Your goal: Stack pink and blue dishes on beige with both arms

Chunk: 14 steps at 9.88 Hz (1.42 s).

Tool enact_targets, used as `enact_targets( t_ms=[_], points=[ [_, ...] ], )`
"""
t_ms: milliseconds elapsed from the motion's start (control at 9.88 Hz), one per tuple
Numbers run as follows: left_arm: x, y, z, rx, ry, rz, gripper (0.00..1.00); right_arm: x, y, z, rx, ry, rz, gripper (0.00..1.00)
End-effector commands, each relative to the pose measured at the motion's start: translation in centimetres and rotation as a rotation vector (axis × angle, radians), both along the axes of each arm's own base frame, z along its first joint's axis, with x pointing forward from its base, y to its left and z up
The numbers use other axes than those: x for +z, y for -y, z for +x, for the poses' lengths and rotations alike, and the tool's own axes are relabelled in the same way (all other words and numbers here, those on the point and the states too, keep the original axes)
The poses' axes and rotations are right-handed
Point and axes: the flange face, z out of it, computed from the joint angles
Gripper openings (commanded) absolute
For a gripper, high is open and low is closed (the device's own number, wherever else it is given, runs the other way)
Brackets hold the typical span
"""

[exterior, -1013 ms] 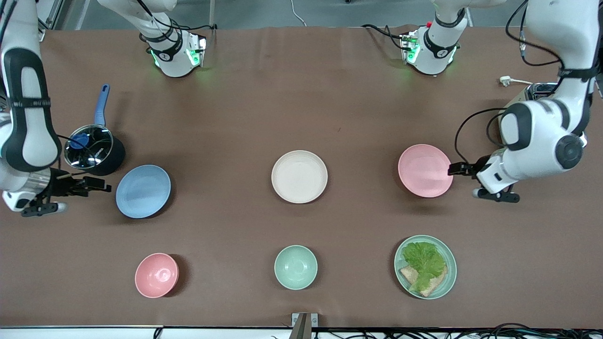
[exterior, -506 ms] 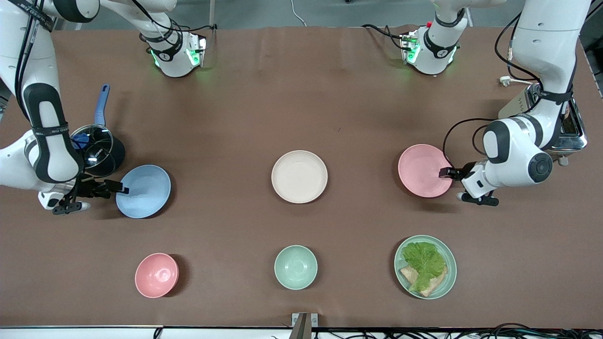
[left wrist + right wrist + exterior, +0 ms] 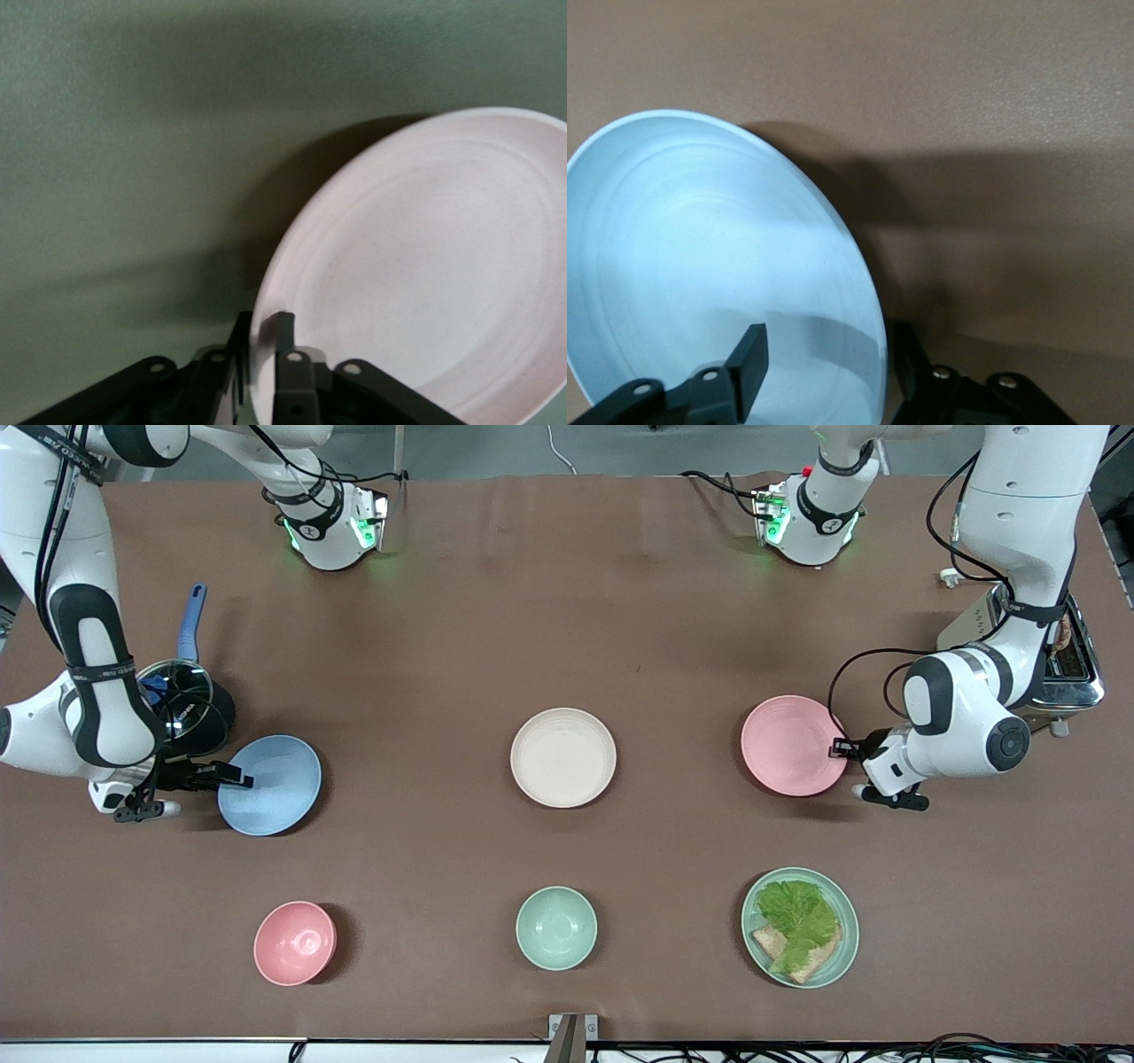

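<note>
The beige plate [image 3: 563,757] lies at the table's middle. Toward the left arm's end is the pink plate [image 3: 788,744], its rim pinched between the fingers of my left gripper [image 3: 837,747]. In the left wrist view the gripper [image 3: 262,323] is shut on the pink plate [image 3: 425,266] at its edge. Toward the right arm's end is the blue plate [image 3: 275,784]. My right gripper [image 3: 235,779] reaches over its rim. The right wrist view shows that gripper [image 3: 828,345] open, one finger over the blue plate [image 3: 700,266] and one outside the rim.
A black pot with a glass lid and blue handle [image 3: 177,708] stands beside the right arm's wrist. Nearer the front camera are a pink bowl [image 3: 295,943], a mint bowl [image 3: 555,927] and a mint plate [image 3: 852,926] with lettuce and bread. A toaster [image 3: 1063,664] sits by the left arm.
Both grippers have moved inward from outside the plates onto their rims. The left one has shut on the pink plate, which has shifted slightly toward the beige plate.
</note>
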Motion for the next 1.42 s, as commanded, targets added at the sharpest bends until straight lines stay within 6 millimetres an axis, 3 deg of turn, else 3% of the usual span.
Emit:
enact_targets(
  t_ms=[0,101,203,304,405,608,810,911,1114,1316],
  points=[
    [2.4,0.4,0.4,0.006,0.042,-0.014,0.0,0.7,-0.5,-0.4,-0.016,-0.007,0.043,0.01],
    [4.9,1.5,0.7,-0.009,0.061,-0.029,0.0,1.9,-0.4,0.7,-0.022,-0.002,0.053,0.01],
    [6.7,4.9,0.7,-0.036,0.076,-0.05,0.0,2.7,-0.6,1.3,-0.017,-0.019,0.066,0.01],
    [7.3,8.4,0.4,-0.026,0.068,-0.056,0.0,3.9,-0.5,2.0,-0.029,-0.024,0.065,0.01],
    [7.9,12.9,0.1,-0.007,0.058,-0.064,0.0,5.8,-0.7,3.0,-0.021,-0.049,0.066,0.01],
    [8.1,22.9,-0.8,0.078,0.035,-0.094,0.0,11.9,-1.3,5.7,-0.02,-0.155,0.035,0.01],
    [6.2,31.9,-2.5,0.229,0.063,-0.138,0.01,16.2,-5.4,7.5,-0.063,-0.26,0.046,0.01],
    [5.4,34.7,-3.6,0.249,0.074,-0.139,0.01,17.6,-8.1,7.7,-0.101,-0.295,0.035,0.01],
    [3.0,37.8,-4.7,0.278,0.088,-0.112,0.02,19.5,-14.7,7.7,-0.145,-0.362,0.039,0.01],
    [1.4,39.3,-5.2,0.29,0.105,-0.087,0.06,19.8,-21.6,7.2,-0.158,-0.4,0.049,0.01]
  ],
)
